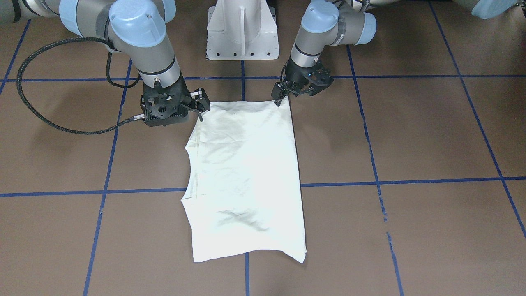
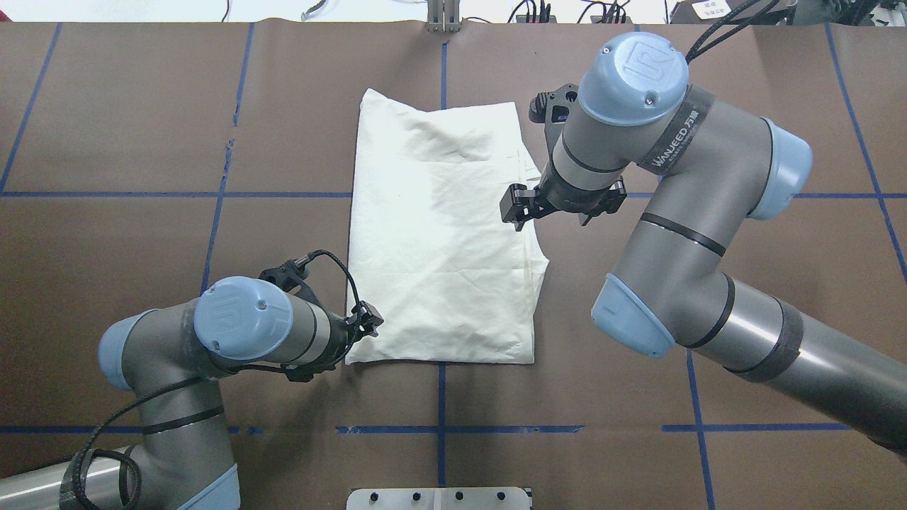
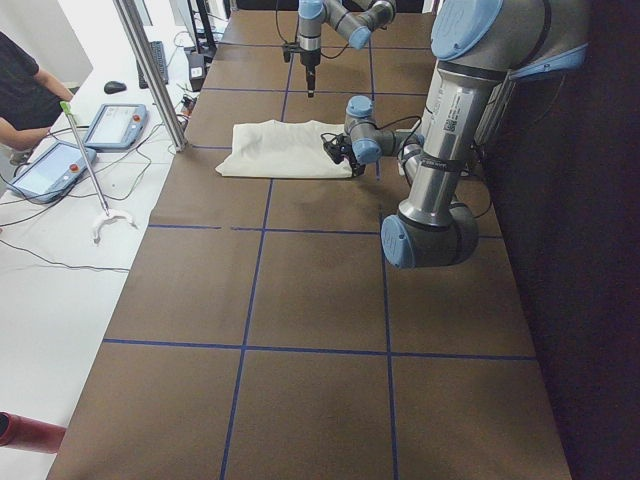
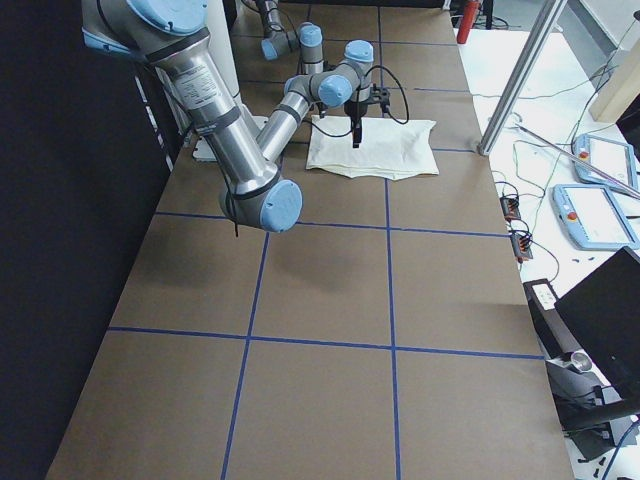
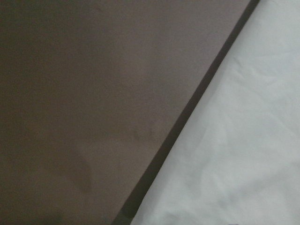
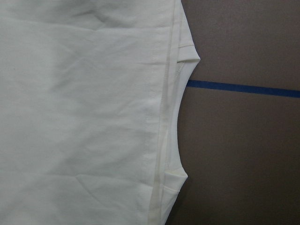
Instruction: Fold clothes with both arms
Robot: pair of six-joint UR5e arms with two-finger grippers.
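A brown worktop (image 2: 142, 106) marked off by blue tape lines (image 2: 283, 193) fills the scene. Beyond its far edge stands a white side table with two tablets (image 3: 115, 125), and a white pedestal (image 1: 242, 33) is fixed at the robot's side.

The right arm (image 2: 680, 184) reaches in high and the left arm (image 2: 163, 354) lies low.

Between them the cream shirt (image 2: 439, 234) lies flat, plain side up, as a long rectangle. Its long axis runs straight away from the robot and its neckline (image 6: 164, 140) opens to the robot's right.

The left fingers (image 1: 279, 98) are down at the shirt's near left corner, touching or just beside the cloth; whether they pinch it I cannot tell. The right fingers (image 2: 513, 207) hang well above the neckline edge, pointing down. They seem to hold nothing, and are spread wide.

The next fold likely needs both near corners carried along the long axis. The left fingers are placed for that, and the right fingers must first drop to the near right corner.
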